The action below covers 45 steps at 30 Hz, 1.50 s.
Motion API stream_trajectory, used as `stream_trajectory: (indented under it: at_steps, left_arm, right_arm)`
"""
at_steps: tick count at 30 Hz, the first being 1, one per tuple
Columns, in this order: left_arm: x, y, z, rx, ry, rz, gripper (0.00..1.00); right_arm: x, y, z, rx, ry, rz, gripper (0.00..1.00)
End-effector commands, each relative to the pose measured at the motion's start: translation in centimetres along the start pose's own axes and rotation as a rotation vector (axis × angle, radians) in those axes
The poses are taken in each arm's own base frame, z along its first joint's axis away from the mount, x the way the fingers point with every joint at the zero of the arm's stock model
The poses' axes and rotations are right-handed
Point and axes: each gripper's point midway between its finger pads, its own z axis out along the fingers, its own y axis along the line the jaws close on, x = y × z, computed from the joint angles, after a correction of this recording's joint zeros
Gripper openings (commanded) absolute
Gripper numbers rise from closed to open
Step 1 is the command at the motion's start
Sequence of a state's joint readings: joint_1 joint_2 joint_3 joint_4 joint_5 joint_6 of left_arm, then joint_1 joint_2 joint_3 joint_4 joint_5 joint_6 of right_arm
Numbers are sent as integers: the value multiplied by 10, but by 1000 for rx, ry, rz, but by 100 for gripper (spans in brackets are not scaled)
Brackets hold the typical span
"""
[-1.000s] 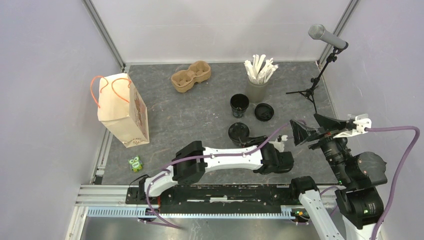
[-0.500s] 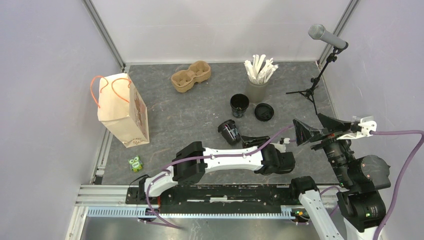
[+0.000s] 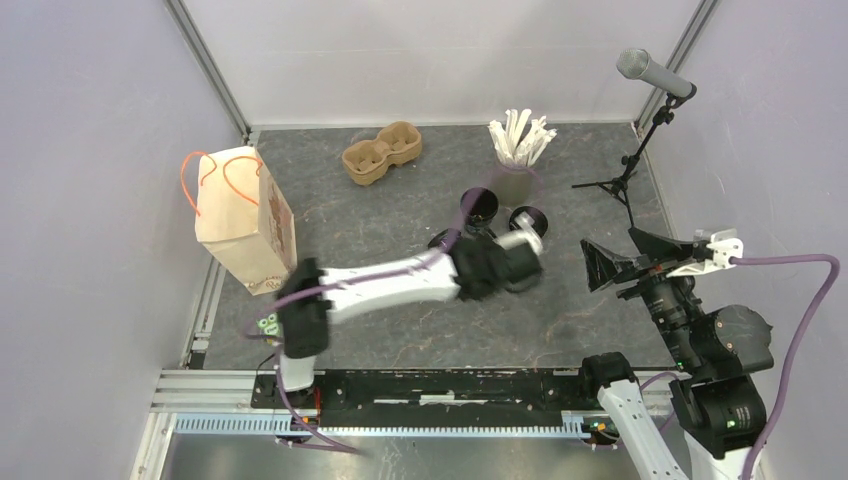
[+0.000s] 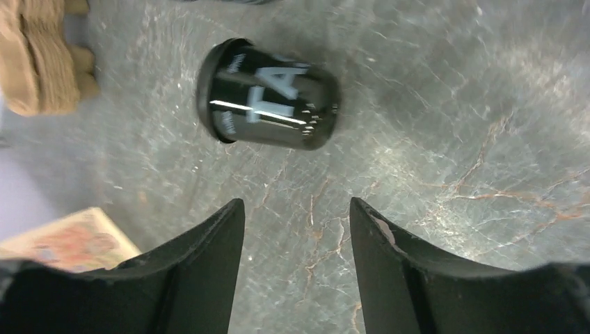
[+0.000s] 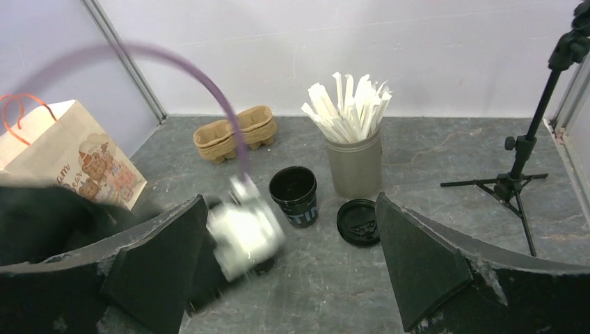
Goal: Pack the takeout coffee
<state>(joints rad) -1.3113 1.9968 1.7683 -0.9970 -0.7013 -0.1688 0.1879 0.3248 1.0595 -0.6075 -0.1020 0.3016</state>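
Note:
The takeout coffee, a small black cup with its black lid on, lies on its side on the grey table, lid end to the left in the left wrist view. In the top view, the cup shows just beyond the blurred left arm. My left gripper is open and empty, its fingertips a short way from the cup and not touching it. It is blurred in the top view. My right gripper is open and empty, held above the table's right side.
An open black cup stands upright with a loose black lid beside it. A grey cup of white sticks is behind them. The brown pulp carrier is at the back, the paper bag at the left, a microphone stand at the back right.
The lidded cup stood upright a second ago; it has tipped over and rolled left and back. My left arm has turned its gripper, which stays near the table's middle. The right arm barely moved.

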Motion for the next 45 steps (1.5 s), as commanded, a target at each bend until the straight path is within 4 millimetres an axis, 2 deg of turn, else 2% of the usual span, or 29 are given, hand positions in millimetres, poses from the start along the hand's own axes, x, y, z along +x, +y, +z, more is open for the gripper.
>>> stream_trajectory:
  at_steps: [1,5,7,9,12,15,19,21,24,31,39,45]
  left_arm:
    - [-29,63,-34,230,-211,-530,66]
    - [-9,114,-28,418,-317,-837,72]
    - [5,134,-21,446,-328,-929,75]
    - [13,143,-14,535,-328,-995,75]
    - [18,145,3,654,-323,-1056,75]
    - [15,143,22,735,-342,-1041,77]
    - [16,141,61,735,-271,-1016,74]
    - [14,139,74,737,-254,-1017,72]
    - [15,138,93,711,-228,-1005,72]
    - [20,123,113,749,-182,-929,72]
    - [28,119,122,741,-142,-882,74]
    - [24,105,119,840,-129,-871,71]
  right_arm:
    - [24,7,10,-73,57,-10,98]
    - [91,8,33,-142,231,28,98]
    - [135,8,45,-191,354,51,95]
    - [174,0,53,-189,457,58,92]
    - [208,-5,66,-184,534,98,86]
    - [232,12,79,-238,568,105,84]
    - [276,46,88,-286,715,4,86]
    - [287,59,96,-303,718,44,82]
    - [299,61,111,-267,710,82,73]
    - [312,85,138,-334,710,147,68]
    - [322,87,159,-311,694,149,60]
    - [346,83,163,-294,744,139,56]
